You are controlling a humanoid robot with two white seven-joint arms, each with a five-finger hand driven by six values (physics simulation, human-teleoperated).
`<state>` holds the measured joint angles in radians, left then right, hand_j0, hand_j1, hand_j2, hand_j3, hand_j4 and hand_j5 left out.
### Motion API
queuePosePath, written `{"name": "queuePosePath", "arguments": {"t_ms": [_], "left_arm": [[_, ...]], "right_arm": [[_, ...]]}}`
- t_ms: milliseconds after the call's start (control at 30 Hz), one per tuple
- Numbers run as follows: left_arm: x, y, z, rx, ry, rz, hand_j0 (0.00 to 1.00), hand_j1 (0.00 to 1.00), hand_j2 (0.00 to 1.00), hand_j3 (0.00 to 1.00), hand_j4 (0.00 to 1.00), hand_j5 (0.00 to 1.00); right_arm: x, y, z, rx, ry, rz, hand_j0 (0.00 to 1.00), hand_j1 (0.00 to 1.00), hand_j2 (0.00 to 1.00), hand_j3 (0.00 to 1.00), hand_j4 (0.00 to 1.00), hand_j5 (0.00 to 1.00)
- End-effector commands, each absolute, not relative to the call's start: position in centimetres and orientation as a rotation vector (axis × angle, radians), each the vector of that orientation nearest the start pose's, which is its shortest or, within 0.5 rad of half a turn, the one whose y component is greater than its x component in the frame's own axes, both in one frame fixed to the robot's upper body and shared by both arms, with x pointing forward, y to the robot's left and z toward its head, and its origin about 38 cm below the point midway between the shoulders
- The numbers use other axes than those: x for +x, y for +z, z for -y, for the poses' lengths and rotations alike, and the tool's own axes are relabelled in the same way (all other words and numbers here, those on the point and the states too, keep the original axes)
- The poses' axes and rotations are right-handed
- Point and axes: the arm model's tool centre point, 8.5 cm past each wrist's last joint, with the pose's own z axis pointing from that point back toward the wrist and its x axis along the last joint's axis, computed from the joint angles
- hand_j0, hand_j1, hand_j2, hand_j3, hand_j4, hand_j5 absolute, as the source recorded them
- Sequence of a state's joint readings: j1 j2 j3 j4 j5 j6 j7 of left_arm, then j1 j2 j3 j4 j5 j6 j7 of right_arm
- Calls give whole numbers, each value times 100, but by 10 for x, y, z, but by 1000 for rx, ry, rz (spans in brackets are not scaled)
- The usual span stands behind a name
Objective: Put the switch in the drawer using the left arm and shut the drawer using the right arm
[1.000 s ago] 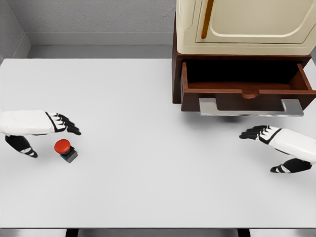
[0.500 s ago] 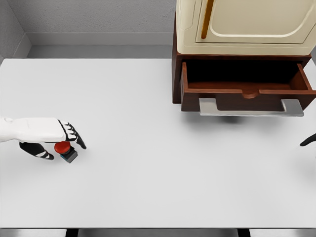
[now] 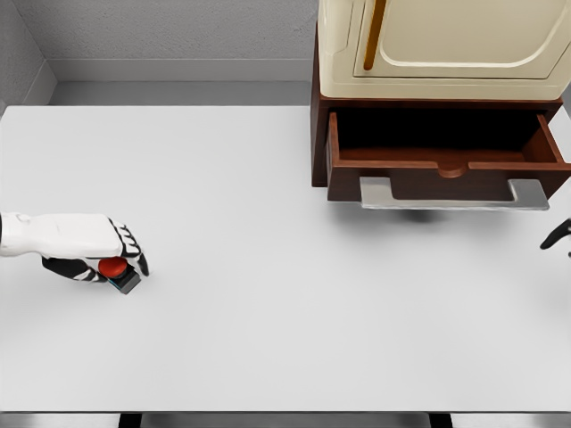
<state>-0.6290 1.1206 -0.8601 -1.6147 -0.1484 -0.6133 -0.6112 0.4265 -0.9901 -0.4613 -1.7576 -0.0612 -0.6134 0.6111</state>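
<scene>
1. The switch [image 3: 116,270], a red button on a small dark base, sits on the white worktop [image 3: 268,267] well to the left of the drawer [image 3: 443,156] and nearer the front edge than it.
2. The left hand [image 3: 111,254] is closed around the switch, fingers over the far side and thumb on the near side. Whether the pads are fully seated cannot be confirmed; the switch appears to rest on the worktop, not yet lifted.
3. Risk: the grip bears on the rounded red cap instead of the squared base. A cap-only hold could let the switch pivot or slip out once raised.
4. Risk: the carry to the drawer is long. A loose grasp could drop the switch short of the drawer.
5. The drawer stands pulled out, its cavity dark and seemingly vacant. Its front wall and the cabinet [image 3: 442,45] overhanging it narrow the entry; a low approach could strike the front wall.
6. Only fingertips of the right hand [image 3: 558,234] show, in front of the drawer's right end; its posture cannot be told.
</scene>
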Motion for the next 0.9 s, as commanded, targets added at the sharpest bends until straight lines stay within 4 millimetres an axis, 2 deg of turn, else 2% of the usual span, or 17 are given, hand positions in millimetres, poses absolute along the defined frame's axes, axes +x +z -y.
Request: {"name": "queuePosePath", "arguments": {"t_ms": [0, 167, 333, 467, 533, 633, 667, 767, 867], "left_arm": [[363, 196, -340, 83, -2215, 1153, 54, 54, 54, 54, 54, 54], [364, 197, -340, 86, -2216, 1155, 42, 42, 42, 42, 42, 42], [362, 206, -329, 79, -2237, 1194, 41, 41, 41, 41, 41, 41], [368, 224, -321, 84, -2223, 1265, 39, 39, 39, 39, 39, 39], [366, 241, -305, 82, -2254, 1328, 39, 39, 39, 39, 39, 39], [362, 249, -282, 50, -2287, 1405, 38, 38, 38, 38, 38, 38], [366, 256, -270, 38, -2285, 1459, 37, 37, 37, 37, 37, 37], [372, 271, -249, -11, -2253, 1572, 35, 35, 35, 35, 35, 35], [376, 282, -214, -72, -2251, 1698, 35, 35, 35, 35, 35, 35]], "right_arm": [[273, 247, 452, -343, 1594, 1471, 55, 55, 55, 55, 55, 55], [280, 246, 444, -318, 1620, 1478, 55, 55, 55, 55, 55, 55], [280, 247, 443, -320, 1622, 1482, 56, 56, 56, 56, 56, 56], [281, 249, 443, -326, 1623, 1488, 56, 56, 56, 56, 56, 56], [281, 249, 443, -326, 1623, 1488, 57, 57, 57, 57, 57, 57], [281, 249, 443, -326, 1623, 1488, 57, 57, 57, 57, 57, 57], [281, 249, 443, -326, 1623, 1488, 58, 58, 58, 58, 58, 58], [281, 249, 443, -326, 1623, 1488, 58, 58, 58, 58, 58, 58], [281, 249, 443, -326, 1623, 1488, 58, 58, 58, 58, 58, 58]]}}
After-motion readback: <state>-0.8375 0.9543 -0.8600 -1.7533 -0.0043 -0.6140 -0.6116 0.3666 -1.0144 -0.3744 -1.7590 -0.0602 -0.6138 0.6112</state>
